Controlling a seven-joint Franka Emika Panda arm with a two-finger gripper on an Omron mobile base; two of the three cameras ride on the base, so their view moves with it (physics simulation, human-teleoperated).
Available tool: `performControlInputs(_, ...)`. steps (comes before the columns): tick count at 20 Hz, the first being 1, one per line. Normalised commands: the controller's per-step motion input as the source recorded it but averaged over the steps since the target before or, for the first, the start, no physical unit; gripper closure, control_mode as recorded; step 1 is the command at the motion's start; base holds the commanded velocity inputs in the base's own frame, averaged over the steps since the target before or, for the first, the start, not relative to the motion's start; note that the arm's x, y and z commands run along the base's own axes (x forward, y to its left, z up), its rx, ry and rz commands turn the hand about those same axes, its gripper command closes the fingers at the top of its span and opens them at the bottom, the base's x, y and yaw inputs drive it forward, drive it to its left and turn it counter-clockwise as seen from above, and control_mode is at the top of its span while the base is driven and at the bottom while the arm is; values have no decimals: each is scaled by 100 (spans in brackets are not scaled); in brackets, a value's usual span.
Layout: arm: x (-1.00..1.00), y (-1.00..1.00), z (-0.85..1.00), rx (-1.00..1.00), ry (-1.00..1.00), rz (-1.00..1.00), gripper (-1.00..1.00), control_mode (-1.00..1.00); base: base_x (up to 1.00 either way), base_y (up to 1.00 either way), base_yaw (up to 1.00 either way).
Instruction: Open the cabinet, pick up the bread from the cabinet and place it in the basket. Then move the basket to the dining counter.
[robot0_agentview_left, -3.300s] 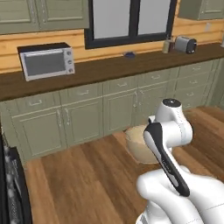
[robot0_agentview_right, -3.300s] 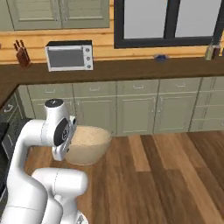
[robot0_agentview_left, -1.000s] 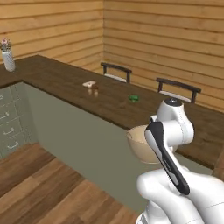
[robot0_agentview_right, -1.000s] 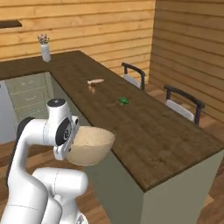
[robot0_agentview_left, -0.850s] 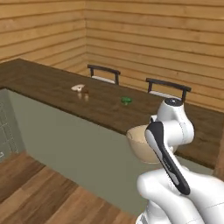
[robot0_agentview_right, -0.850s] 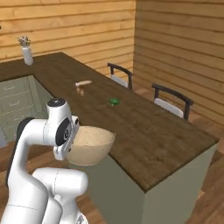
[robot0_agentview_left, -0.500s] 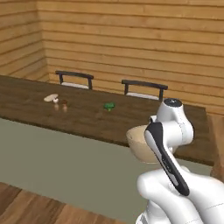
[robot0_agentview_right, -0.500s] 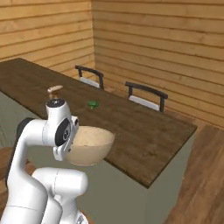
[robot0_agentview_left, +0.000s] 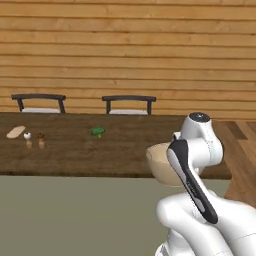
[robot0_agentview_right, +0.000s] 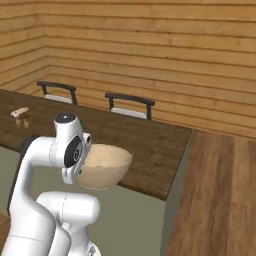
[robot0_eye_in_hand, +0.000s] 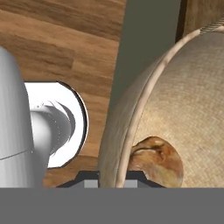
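Gripping the basket (robot0_eye_in_hand: 175, 109) rim, the hand (robot0_eye_in_hand: 114, 180) holds it with bread (robot0_eye_in_hand: 158, 161) inside.

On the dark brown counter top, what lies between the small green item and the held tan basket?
Nothing: in the left base view the dark wood-grain dining counter is bare between the small green item and the round tan basket.
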Motion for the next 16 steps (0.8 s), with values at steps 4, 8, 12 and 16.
performControlInputs(4,0,0,0,0,0,0,100,100,0,35,-14)
performControlInputs(8,19,24,2,0,-18,-2,100,-100,4,23,-3)
performControlInputs(12,82,60,3,0,-39,-4,100,-100,0,0,0)
performControlInputs(16,97,91,0,0,-28,-5,100,-100,0,0,0)
